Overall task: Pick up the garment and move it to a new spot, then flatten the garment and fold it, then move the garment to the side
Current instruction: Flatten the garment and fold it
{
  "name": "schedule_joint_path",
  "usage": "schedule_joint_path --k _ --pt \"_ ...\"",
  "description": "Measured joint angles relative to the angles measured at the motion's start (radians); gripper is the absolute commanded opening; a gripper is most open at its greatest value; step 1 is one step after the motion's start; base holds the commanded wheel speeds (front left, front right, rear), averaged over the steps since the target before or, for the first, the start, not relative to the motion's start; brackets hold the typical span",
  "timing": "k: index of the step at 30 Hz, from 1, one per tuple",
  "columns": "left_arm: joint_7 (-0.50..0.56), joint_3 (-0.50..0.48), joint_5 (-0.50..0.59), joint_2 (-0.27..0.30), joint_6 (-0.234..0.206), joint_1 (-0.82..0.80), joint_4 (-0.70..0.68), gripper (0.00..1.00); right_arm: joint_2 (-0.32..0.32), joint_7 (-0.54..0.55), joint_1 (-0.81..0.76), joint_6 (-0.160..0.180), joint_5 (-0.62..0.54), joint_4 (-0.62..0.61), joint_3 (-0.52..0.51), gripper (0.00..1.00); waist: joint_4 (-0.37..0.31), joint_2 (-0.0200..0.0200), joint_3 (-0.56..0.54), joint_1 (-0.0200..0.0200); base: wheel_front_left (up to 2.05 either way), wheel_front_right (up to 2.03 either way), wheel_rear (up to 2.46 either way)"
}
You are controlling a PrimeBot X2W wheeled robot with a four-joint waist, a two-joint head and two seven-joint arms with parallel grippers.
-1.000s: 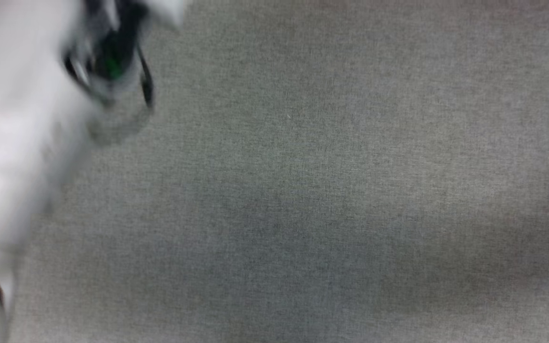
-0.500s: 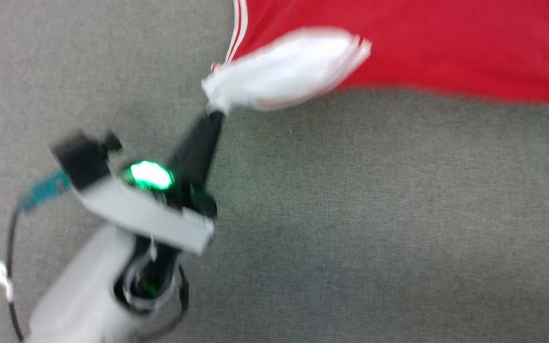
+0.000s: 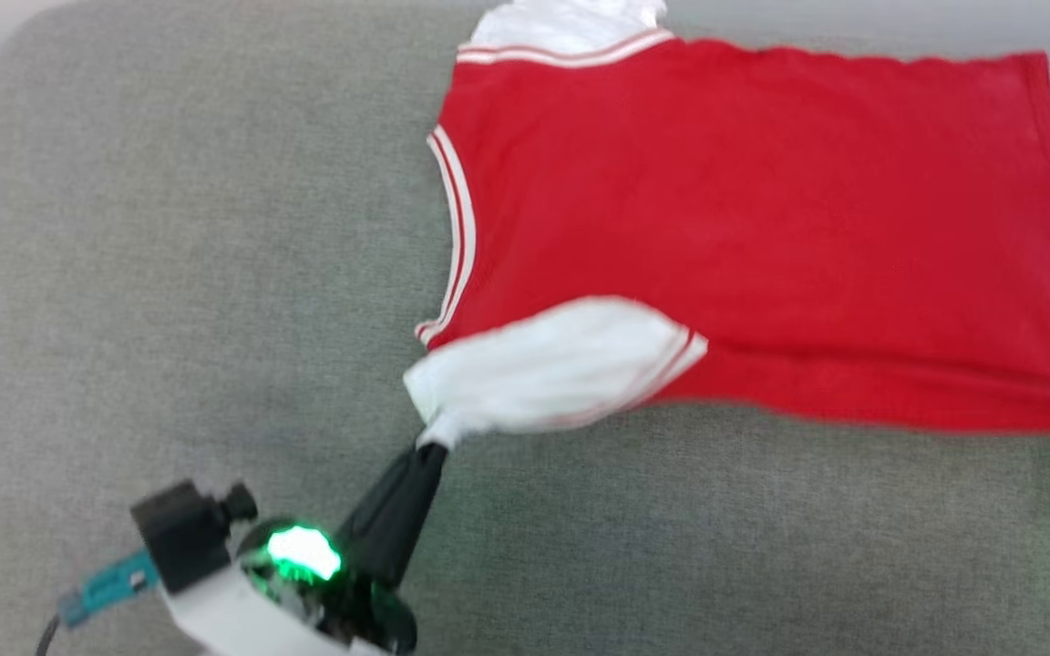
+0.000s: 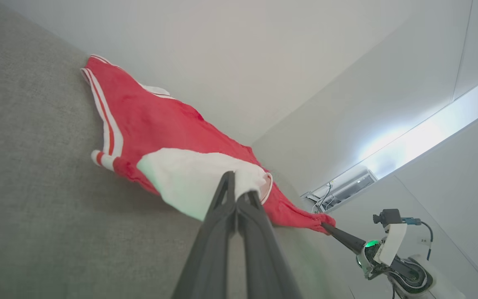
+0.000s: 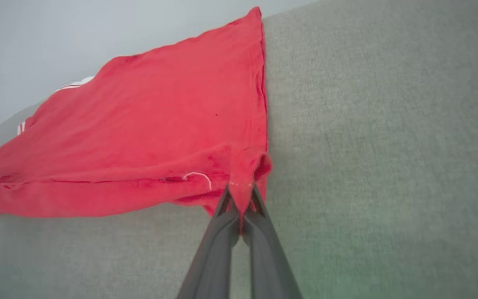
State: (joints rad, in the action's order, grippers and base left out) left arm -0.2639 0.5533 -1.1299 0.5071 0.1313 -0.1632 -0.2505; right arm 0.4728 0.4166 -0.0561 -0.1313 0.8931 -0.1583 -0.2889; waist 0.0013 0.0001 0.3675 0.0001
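Left gripper [image 3: 431,445]: sleeve [image 3: 552,364] being pinched.
Right gripper [image 5: 241,192]: hem [image 5: 260,162] being pinched.
Garment [image 3: 744,210]: being stretched between them, along cushion's [image 3: 169,273] far edge.

The right gripper [image 5: 241,199] had its fingers [image 5: 216,241] pinched together on a bunched corner of the red jersey [image 5: 160,124], which spread up and leftward from them over grey upholstery [image 5: 367,166]. A loose white thread [image 5: 199,176] lay just left of the fingertips.

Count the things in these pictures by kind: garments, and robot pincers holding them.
red jersey: 1
pincers shut on it: 2, the left pincer on a white sleeve and the right pincer on a red corner
Total: 3
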Motion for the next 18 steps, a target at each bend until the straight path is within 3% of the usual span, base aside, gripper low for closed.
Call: schedule_joint_path --k 9,18 --pt "0.000 -0.030 0.047 0.046 0.000 0.162 -0.118 0.00 -0.117 0.090 -0.177 0.000 -0.015 -0.192 -0.126 0.00 0.005 0.0000 -0.014 0.0000 0.00 0.00 0.00" --pt "0.011 0.014 0.076 0.057 0.000 0.047 -0.124 0.00 -0.114 0.139 -0.081 0.000 -0.039 -0.213 -0.140 0.00 0.010 0.0000 -0.010 -0.0001 0.00 0.00 0.00"
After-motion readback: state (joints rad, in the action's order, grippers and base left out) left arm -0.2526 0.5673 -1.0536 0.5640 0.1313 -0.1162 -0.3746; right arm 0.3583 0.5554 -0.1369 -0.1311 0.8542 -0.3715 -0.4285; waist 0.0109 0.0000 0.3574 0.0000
